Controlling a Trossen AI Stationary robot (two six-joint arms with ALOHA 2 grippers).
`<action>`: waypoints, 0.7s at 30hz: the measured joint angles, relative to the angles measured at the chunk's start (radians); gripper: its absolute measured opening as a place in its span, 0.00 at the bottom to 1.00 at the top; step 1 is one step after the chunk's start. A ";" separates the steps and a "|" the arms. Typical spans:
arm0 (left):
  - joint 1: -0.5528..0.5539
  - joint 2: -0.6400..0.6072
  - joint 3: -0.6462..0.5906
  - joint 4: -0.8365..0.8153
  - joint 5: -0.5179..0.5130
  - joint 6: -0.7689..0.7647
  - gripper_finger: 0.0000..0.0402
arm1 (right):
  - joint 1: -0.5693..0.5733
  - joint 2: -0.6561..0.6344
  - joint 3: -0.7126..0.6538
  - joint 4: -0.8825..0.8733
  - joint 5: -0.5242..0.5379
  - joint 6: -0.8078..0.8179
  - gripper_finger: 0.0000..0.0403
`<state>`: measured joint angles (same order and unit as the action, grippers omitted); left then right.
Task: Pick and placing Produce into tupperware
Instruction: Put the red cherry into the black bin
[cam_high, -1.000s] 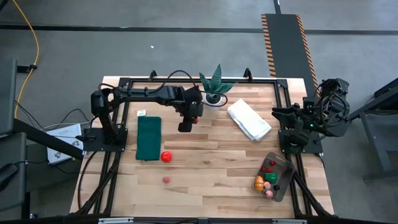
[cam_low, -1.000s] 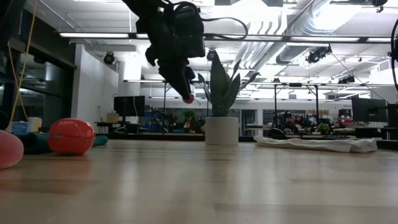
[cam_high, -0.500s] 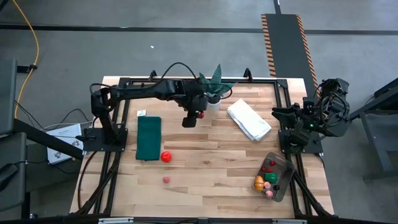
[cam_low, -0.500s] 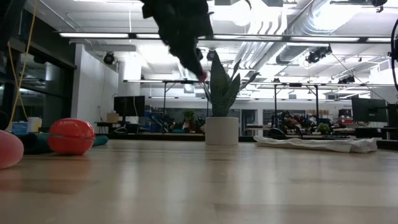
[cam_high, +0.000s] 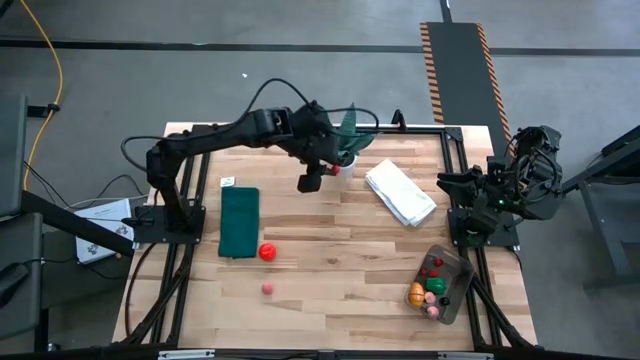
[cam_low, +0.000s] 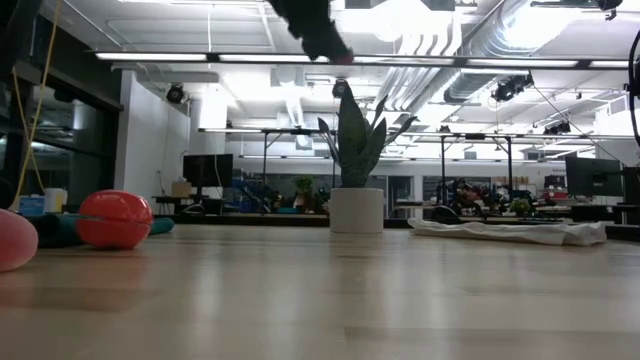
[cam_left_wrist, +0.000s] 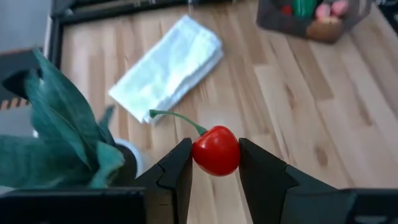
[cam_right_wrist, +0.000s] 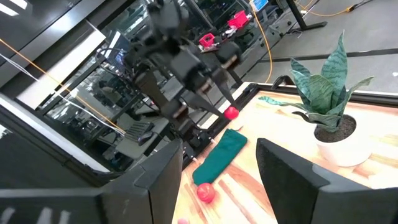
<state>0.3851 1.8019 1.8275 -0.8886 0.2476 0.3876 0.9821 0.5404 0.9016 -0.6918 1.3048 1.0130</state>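
Above the table beside the potted plant (cam_high: 345, 135), the left gripper (cam_left_wrist: 214, 163) pinches a red cherry (cam_left_wrist: 216, 150), stem visible only from its wrist. Overhead, the tupperware (cam_high: 440, 283) sits at the table's right corner; the right gripper (cam_high: 447, 180) waits open.

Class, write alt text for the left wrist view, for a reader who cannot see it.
The left gripper holds a red cherry with a green stem between its two dark fingers, above a wooden table. Beyond lie a folded white cloth, a green plant and the tupperware holding produce.
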 joint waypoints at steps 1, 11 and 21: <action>0.000 0.000 0.020 -0.010 0.004 0.000 0.27 | 0.000 0.000 0.000 0.000 0.000 0.000 0.49; 0.000 0.001 0.210 -0.066 0.007 0.000 0.27 | 0.000 0.000 0.000 0.000 -0.003 0.000 0.49; -0.001 0.001 0.431 -0.103 0.007 0.000 0.27 | 0.000 0.000 0.000 0.000 -0.003 -0.001 0.49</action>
<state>0.3841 1.8027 2.2584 -0.9919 0.2547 0.3878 0.9817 0.5404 0.9016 -0.6914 1.3018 1.0124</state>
